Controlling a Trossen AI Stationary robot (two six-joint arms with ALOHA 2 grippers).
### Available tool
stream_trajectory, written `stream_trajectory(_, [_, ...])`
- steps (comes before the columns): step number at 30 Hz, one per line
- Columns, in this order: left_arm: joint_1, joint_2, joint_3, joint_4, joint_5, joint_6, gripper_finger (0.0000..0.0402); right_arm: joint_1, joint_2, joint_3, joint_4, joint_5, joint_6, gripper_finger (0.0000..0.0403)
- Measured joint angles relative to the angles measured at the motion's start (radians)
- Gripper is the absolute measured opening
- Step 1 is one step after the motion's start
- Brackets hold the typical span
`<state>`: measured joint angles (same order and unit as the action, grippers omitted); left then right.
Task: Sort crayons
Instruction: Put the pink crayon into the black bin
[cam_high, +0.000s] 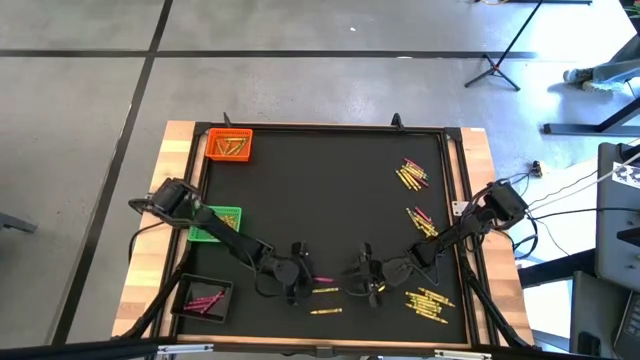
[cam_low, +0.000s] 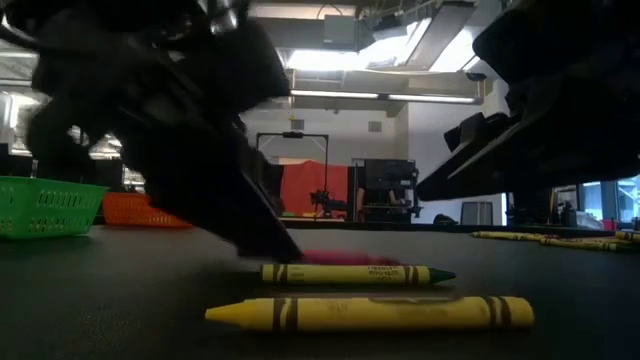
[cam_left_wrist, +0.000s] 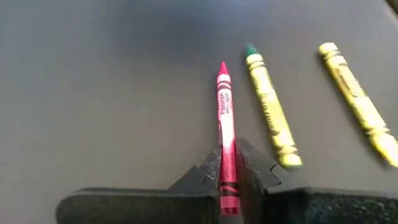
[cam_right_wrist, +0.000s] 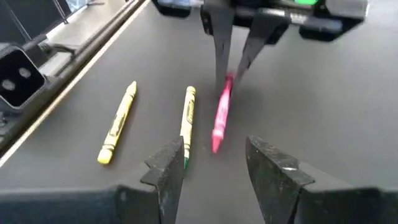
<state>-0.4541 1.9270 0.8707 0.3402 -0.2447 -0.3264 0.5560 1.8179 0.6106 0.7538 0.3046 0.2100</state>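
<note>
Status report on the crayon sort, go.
Left gripper shut on pink crayon, crayon on the mat. Right gripper open, hovering close by, empty. Two yellow crayons beside the pink one, not touching it.

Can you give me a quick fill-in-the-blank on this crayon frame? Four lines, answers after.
1. The left gripper has its jaws shut on a ____ crayon.
2. The right gripper has its jaws ____ and holds nothing.
3. The black tray near the left arm holds only ____ crayons.
4. In the left wrist view, the crayon nearest the held one is yellow-wrapped with a ____ tip.

Answers: pink; open; pink; green
</note>
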Motion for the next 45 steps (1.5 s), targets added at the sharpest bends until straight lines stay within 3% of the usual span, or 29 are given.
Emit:
stream_trajectory(12, [-0.127,-0.343,0.002,-0.410,0.041,-0.137,0.0014,0.000,0.000,0.000,0.006,0.002,0.001,0.0170])
stream_trajectory(17, [-0.193,-0.511,0.002,-0.609,0.059,-0.313,0.0014,0.000,0.000,0.000,0.007,0.003,0.003,0.0170])
stream_trajectory(23, [-0.297,-0.673,0.002,-0.834,0.172,-0.626,0.0014,0.000,0.000,0.000,0.007,0.010,0.003,0.0170])
stream_trajectory(32, [-0.490,-0.694,0.002,-1.092,0.310,-1.046,0.0014,0.000,0.000,0.000,0.007,0.010,0.003,0.0170])
stream_trajectory(41, [-0.580,-0.683,0.002,-1.193,0.260,-1.186,0.0014,0.000,0.000,0.000,0.009,0.010,0.003,0.0170])
stream_trajectory(45, [-0.581,-0.683,0.002,-1.224,0.261,-1.253,0.0034,0.000,0.000,0.000,0.010,0.010,0.003,0.0170])
